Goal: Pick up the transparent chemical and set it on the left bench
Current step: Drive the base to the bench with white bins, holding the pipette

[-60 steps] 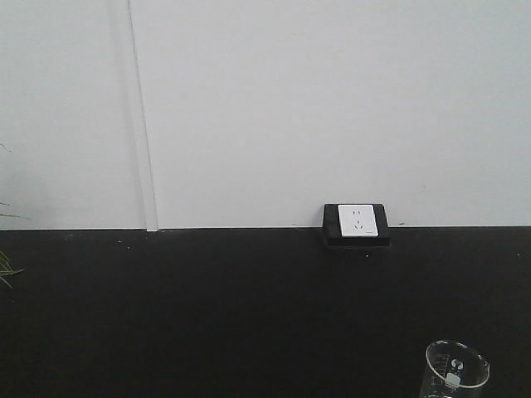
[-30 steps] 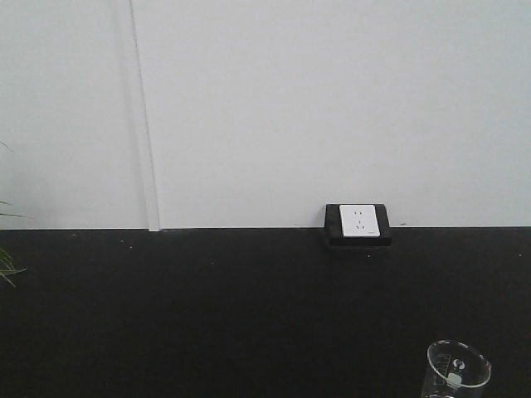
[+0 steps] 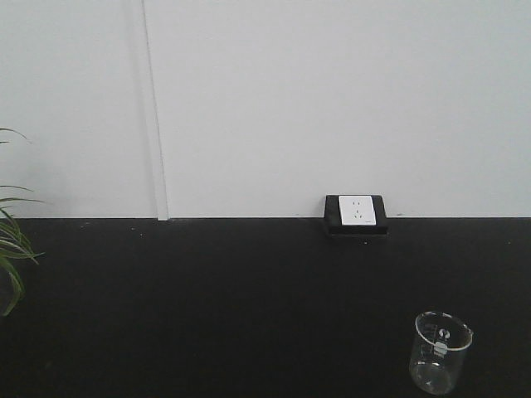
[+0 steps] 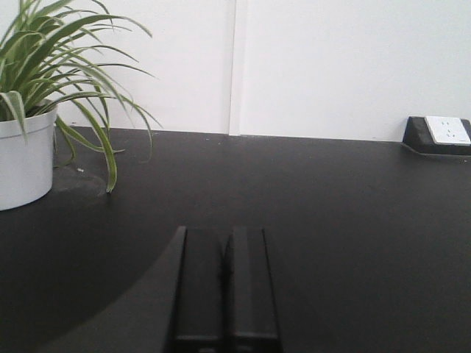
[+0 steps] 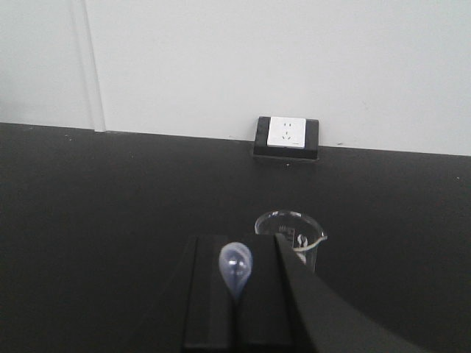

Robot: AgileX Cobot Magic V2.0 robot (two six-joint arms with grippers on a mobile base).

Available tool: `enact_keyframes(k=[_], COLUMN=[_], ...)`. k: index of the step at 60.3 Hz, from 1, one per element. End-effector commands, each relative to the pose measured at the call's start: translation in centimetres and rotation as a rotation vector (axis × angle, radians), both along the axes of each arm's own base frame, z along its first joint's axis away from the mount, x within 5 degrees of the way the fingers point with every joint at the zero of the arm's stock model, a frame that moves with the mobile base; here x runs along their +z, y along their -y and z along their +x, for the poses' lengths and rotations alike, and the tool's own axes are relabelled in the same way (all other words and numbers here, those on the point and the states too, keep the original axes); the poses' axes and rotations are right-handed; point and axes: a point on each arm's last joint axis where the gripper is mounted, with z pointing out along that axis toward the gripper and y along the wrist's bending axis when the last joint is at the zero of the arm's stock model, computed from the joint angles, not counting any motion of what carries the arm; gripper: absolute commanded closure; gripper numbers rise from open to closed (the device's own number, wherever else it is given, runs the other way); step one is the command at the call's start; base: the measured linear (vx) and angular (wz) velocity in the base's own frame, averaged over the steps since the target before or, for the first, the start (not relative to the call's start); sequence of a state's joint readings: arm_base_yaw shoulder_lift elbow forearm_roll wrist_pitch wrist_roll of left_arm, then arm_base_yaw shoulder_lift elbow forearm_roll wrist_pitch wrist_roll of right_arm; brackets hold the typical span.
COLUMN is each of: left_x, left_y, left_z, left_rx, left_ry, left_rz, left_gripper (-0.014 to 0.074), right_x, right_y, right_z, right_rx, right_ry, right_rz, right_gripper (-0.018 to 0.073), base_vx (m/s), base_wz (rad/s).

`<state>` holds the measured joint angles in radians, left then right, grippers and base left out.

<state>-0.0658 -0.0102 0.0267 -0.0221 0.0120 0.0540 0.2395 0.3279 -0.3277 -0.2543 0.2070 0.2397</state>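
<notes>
The transparent chemical, a clear glass beaker [image 3: 440, 352] with white marks, stands on a black counter at the lower right of the front view. In the right wrist view the beaker [image 5: 292, 234] is just beyond and right of my right gripper [image 5: 236, 243]. That gripper is shut, with the translucent bulb of a pipette [image 5: 235, 266] pinched between its fingers. My left gripper [image 4: 224, 237] is shut and empty, low over the black counter. The left bench with three white bins is out of view.
A white wall socket in a black housing [image 3: 355, 213] sits at the back of the black counter [image 3: 207, 307], against the white wall. A potted plant in a white pot [image 4: 26, 158] stands at the counter's left; its leaves [image 3: 10, 249] show at the front view's left edge.
The front view has drawn back: the beaker now shows whole and a little higher in the frame, and more plant leaves show at the left edge.
</notes>
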Motion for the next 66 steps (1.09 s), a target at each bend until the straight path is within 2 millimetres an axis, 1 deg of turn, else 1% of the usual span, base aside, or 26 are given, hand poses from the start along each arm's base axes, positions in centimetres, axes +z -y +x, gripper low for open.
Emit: enact_keyframes(k=[1,43,66], left_x=[0.27,0.27,0.27], left_y=[-0.02,-0.02,-0.02], left_z=[-0.15,-0.15,-0.15], left_rx=[-0.001,-0.001,-0.001], left_ry=[0.081,0.081,0.081], left_rz=[-0.014,-0.014,-0.014], left_gripper=[0.0600,0.0600,0.0600], right_x=[1.63,1.63,1.63], right_y=[-0.16,-0.16,-0.16], right_z=[0.00,0.00,0.00], right_rx=[0.018,0.018,0.018], right_ry=[0.098,0.098,0.098], right_rz=[0.010,0.010,0.010], right_gripper=[0.0562,0.0562,0.0562], base_vx=[-0.25,-0.35,-0.35], base_wz=[0.02,-0.02,0.11])
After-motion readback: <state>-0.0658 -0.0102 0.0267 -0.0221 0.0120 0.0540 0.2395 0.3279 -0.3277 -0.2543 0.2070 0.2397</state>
